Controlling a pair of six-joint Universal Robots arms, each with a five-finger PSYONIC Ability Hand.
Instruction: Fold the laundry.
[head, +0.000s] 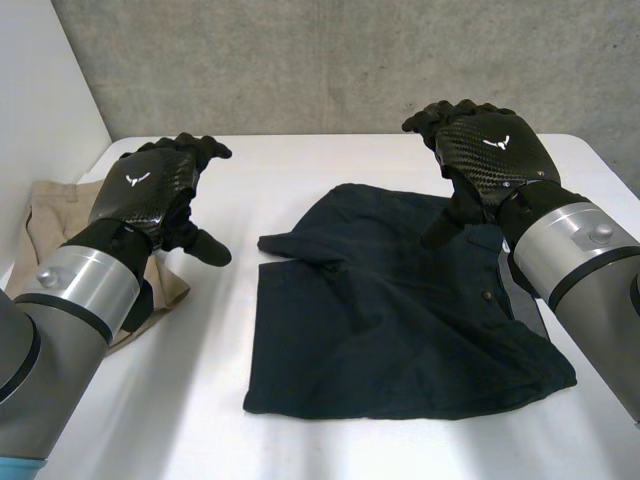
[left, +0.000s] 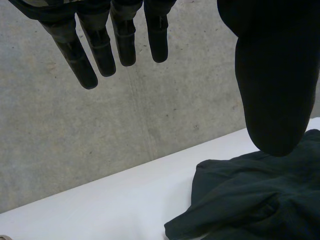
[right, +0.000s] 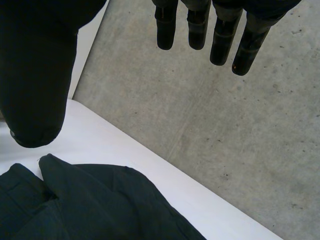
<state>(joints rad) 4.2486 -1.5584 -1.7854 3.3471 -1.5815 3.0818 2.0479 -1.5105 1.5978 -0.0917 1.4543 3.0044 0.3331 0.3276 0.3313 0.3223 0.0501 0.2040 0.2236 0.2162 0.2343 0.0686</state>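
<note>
A dark navy garment lies crumpled but mostly flat on the white table, right of the middle. My left hand hovers above the table to the garment's left, open, fingers straight and holding nothing. My right hand hangs over the garment's far right part, open and empty, with its fingers spread. In the left wrist view the garment's rumpled edge lies below the thumb. The right wrist view has the garment's far edge under the palm.
A folded beige garment lies at the table's left side, partly under my left forearm. A grey concrete wall stands behind the table's far edge. A white wall closes the left side.
</note>
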